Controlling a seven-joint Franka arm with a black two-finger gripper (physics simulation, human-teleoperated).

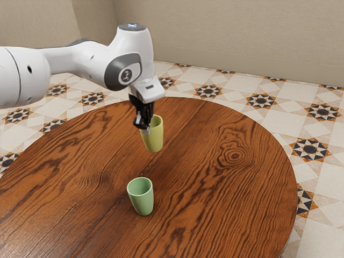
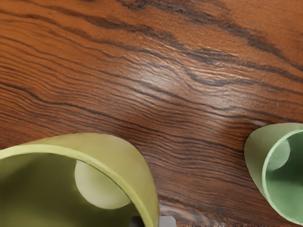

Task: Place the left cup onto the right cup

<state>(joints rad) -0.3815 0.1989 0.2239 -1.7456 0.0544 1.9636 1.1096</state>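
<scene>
Yellow cup in air above table, rim up, slightly tilted. We hold it at rim: our gripper pinched narrow on cup wall (one finger looks inside, one outside). In wrist view it sits right under our hand, mouth open. Green cup stands upright on table, below and apart from held cup.

A big round table of brown wood with dark wavy lines. Around it the floor has pale tiles with dark star shapes. A plain tan wall stands behind.
</scene>
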